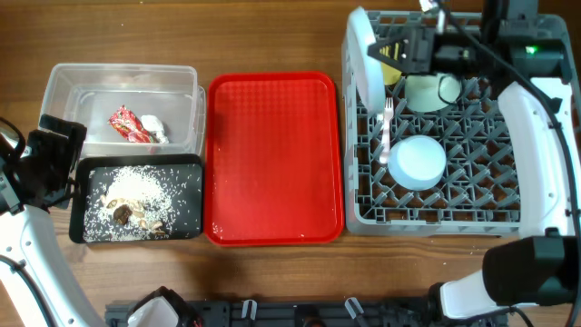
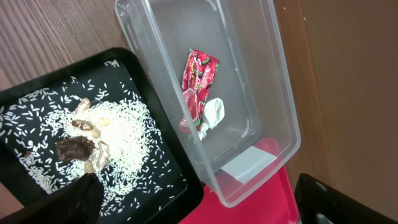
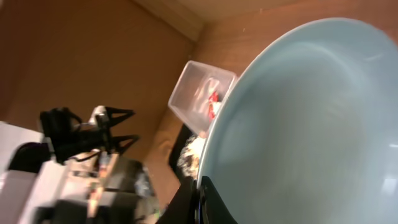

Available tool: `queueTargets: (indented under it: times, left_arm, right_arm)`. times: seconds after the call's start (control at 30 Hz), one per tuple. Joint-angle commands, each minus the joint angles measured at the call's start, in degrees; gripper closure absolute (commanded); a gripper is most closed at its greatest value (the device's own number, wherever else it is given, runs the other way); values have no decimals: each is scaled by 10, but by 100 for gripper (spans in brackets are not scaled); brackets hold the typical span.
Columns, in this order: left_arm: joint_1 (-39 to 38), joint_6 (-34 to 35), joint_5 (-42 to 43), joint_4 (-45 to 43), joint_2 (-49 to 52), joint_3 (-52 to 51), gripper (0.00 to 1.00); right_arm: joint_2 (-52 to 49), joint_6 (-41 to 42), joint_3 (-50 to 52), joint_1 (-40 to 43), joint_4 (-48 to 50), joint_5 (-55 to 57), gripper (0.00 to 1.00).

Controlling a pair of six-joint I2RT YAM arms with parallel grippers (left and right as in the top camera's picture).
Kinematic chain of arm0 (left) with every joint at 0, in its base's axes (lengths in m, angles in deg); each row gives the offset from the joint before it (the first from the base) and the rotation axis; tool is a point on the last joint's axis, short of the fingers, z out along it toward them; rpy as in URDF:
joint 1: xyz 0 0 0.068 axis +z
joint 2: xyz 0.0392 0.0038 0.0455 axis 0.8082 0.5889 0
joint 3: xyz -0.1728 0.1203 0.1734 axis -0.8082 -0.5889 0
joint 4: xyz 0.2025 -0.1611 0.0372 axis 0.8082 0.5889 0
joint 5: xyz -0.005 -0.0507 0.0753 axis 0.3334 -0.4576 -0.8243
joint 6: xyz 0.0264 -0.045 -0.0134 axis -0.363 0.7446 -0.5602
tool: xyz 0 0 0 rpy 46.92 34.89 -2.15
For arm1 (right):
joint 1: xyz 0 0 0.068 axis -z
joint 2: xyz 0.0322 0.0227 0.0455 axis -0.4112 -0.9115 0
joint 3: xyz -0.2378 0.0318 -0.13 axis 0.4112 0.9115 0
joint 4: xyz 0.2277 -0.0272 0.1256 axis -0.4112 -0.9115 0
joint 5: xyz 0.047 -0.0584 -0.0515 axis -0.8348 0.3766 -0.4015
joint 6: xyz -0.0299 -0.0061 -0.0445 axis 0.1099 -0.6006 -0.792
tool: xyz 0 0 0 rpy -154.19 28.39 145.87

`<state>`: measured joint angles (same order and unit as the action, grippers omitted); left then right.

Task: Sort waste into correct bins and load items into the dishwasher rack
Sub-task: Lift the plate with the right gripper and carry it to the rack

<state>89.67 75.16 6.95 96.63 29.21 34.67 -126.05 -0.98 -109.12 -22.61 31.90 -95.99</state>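
Note:
The light blue plate (image 1: 366, 54) is held on edge above the left side of the grey dishwasher rack (image 1: 436, 213), and my right gripper (image 1: 398, 47) is shut on its rim. In the right wrist view the plate (image 3: 311, 124) fills the right half of the frame, with the gripper (image 3: 200, 202) pinching its edge. In the rack lie a pale green bowl (image 1: 427, 93), a small light blue bowl (image 1: 418, 162), a white fork (image 1: 387, 125) and a yellow cup (image 1: 391, 71). The clear tub (image 1: 73, 80) holds the red wrapper (image 2: 198, 81) and white tissue (image 2: 213, 113). Rice with brown scraps (image 2: 106, 134) covers the black tray (image 1: 186, 163). My left gripper (image 1: 65, 162) hangs open over the tray's left edge.
A red serving tray (image 1: 274, 159) lies between the bins and the rack. The right arm's white link (image 1: 531, 136) runs over the rack's right side. A white label (image 2: 247, 163) lies in the tub's near end. Bare wooden table lies around everything.

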Motion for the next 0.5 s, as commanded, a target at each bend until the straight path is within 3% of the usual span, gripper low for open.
queueTargets:
  times: [0.0, 0.23, 0.47]
  left_arm:
    - [3, -13, 1, 0, -1, 8, 0]
    - [3, -13, 1, 0, -1, 8, 0]
    - [3, -13, 1, 0, -1, 8, 0]
  right_arm:
    - [-7, 1, 47, 13, 4, -67, 96]
    - [-7, 17, 112, 17, 28, -65, 96]
    - [-7, 121, 115, 24, 88, -10, 96]
